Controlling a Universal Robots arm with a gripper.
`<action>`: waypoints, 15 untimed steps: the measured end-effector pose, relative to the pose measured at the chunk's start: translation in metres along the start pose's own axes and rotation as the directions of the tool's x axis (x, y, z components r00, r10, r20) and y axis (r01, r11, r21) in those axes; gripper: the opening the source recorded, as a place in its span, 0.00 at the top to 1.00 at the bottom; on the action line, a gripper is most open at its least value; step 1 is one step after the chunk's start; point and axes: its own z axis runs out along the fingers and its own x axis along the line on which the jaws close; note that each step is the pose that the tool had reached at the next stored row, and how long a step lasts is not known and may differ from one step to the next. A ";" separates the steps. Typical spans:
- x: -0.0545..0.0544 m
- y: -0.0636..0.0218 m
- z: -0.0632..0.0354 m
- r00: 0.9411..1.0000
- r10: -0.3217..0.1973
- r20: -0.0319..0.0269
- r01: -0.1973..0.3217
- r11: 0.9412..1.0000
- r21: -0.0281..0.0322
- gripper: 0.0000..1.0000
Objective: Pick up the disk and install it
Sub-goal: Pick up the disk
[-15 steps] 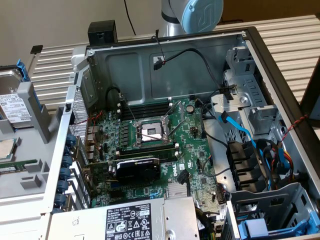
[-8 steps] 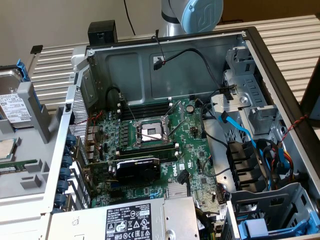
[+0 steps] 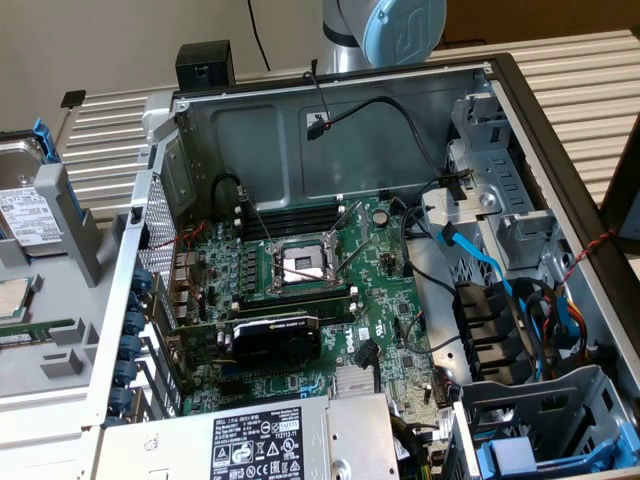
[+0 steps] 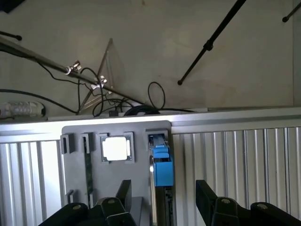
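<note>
Wrist view: tool (image 4: 162,188) open, holds nothing. Disk (image 4: 162,165) stands on edge in grey holder (image 4: 141,131), near tool, in line w/ gap btw fingers (image 4: 124,194).

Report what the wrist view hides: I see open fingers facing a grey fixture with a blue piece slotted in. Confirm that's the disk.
Observer: Yes; the exterior view shows the disk standing on edge in that fixture, white label visible.
Operator: Describe what's beside it.
Observer: The open case lies on the exterior view's right of the fixture, motherboard exposed.
Operator: Note any lookalikes.
Observer: Another blue carrier, pale-tabbed, sits low on the exterior view's right.
</note>
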 end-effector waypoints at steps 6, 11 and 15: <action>-0.001 -0.0068 0.0082 1.000 -0.003 -0.001 0.003 1.000 -0.012 0.35; -0.001 -0.0068 0.0171 1.000 -0.004 -0.001 0.004 1.000 -0.015 0.35; -0.001 -0.0069 0.0243 1.000 -0.004 -0.001 0.004 1.000 -0.019 0.35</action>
